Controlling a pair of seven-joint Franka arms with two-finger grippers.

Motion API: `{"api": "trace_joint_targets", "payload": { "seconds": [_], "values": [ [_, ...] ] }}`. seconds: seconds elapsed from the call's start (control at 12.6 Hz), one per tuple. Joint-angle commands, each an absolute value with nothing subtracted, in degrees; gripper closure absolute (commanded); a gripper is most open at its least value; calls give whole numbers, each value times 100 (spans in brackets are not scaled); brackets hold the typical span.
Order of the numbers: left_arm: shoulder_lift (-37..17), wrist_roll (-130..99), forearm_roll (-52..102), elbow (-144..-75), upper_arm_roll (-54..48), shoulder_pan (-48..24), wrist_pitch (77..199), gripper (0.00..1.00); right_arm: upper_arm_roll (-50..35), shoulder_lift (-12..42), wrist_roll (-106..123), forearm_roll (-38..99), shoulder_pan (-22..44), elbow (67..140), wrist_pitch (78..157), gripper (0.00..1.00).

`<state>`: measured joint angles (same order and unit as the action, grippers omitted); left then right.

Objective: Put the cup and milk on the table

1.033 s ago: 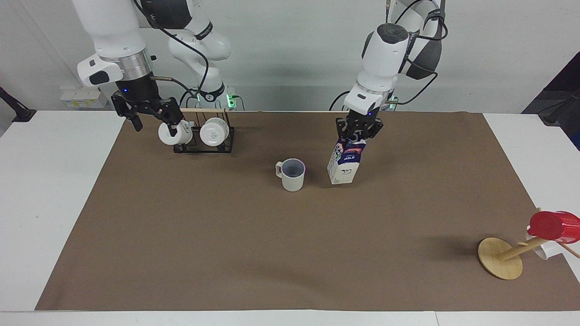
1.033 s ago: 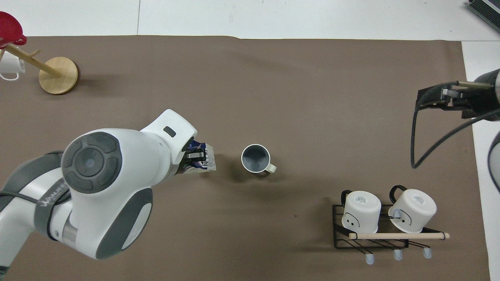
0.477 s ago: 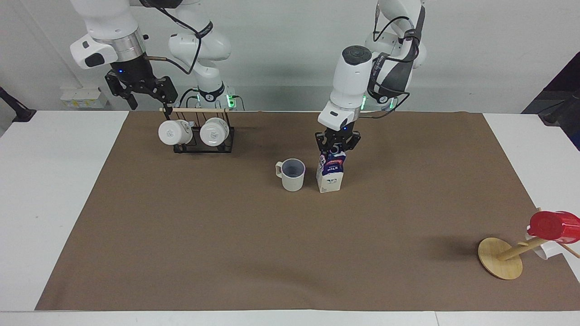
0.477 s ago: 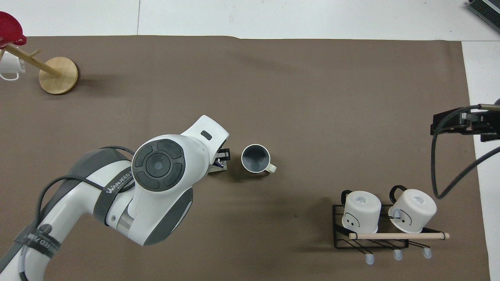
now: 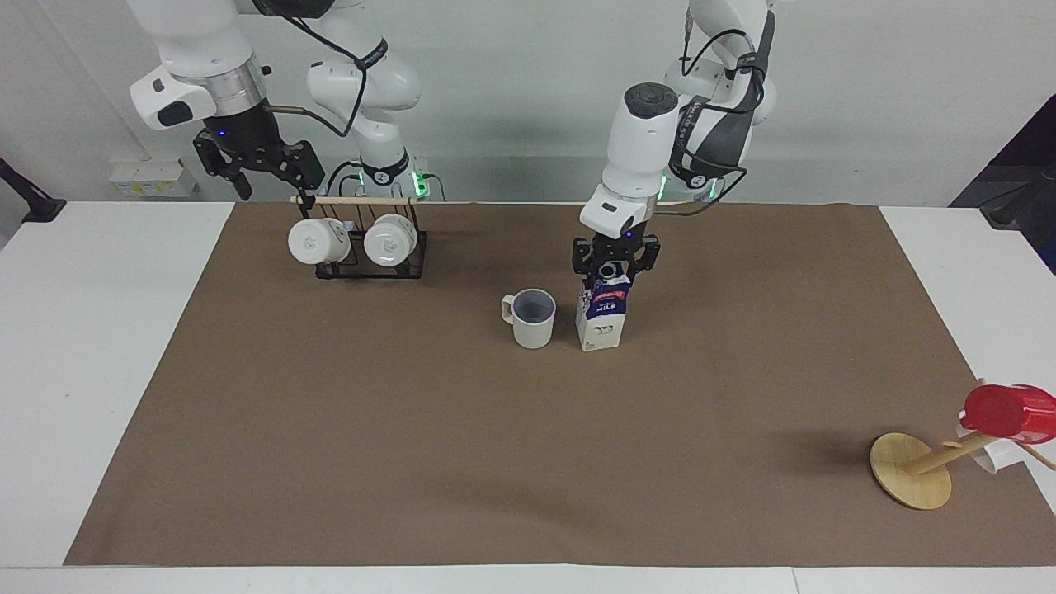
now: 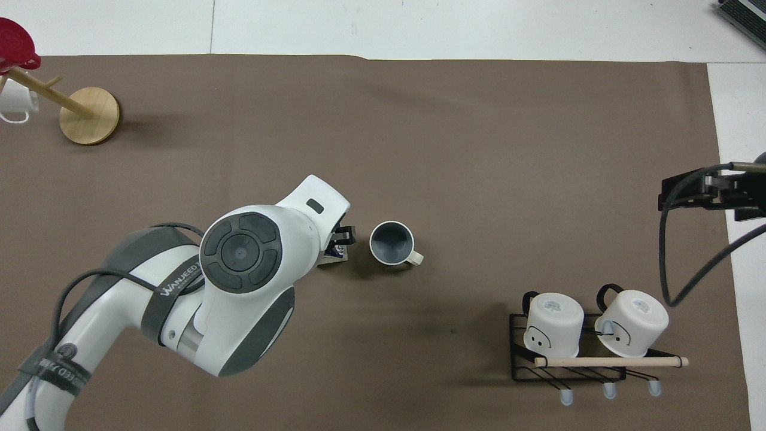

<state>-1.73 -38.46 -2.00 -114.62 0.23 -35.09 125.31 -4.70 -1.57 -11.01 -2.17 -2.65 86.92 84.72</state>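
The milk (image 5: 601, 313) stands upright on the brown paper of the table (image 5: 99, 346), base down, just beside the cup (image 5: 530, 318) on the side toward the left arm's end. Its long axis runs straight up, and the left gripper (image 5: 615, 266) sits directly on top of it, fingers opening around the gable ridge. So the carton lies straight below the hand: the way out, by my reading, is simply to let go and rise vertically along that axis.

The cup sits upright on the paper too, grey-blue inside showing, its handle pointing toward the right arm's end. From overhead there is a narrow strip of paper between cup (image 6: 392, 242) and carton, so they are close but apart. That is the thing to watch: a sideways drift on release could nudge the carton into the cup.

The right gripper (image 5: 262, 169) hangs in the air above the mug rack (image 5: 371, 252), fingers spread and holding nothing; that arm waits. The two white mugs (image 5: 313, 240) hang on that rack, well apart from the action. The wooden stand (image 5: 912, 470) with the red cup (image 5: 1006, 410) is off at the left arm's end, no obstacle.

Both items look placed; only the release seems left.
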Motion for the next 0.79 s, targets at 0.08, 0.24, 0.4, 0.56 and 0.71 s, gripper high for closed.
{"api": "trace_joint_targets", "payload": {
  "seconds": [0.08,0.24,0.4,0.56,0.71],
  "values": [
    [157,-3859,-299,-10795,158,-3542,11394,0,-518,-185,-888,-44,-360,8710,8420,0],
    [315,-3343,-290,-10565,211,-3342,10909,0,-492,-228,-844,202,-369,8753,8420,0],
    [491,-2605,-281,-10556,220,-2955,10671,0,-492,-229,-852,202,-369,8754,8420,0],
    [588,-1954,-281,-10547,220,-2437,10495,0,-492,-211,-862,159,-369,8728,8490,0],
    [694,-1339,-272,-10451,229,-1928,10223,0,-483,-202,-897,202,-404,8727,8543,0]
  ]
}}
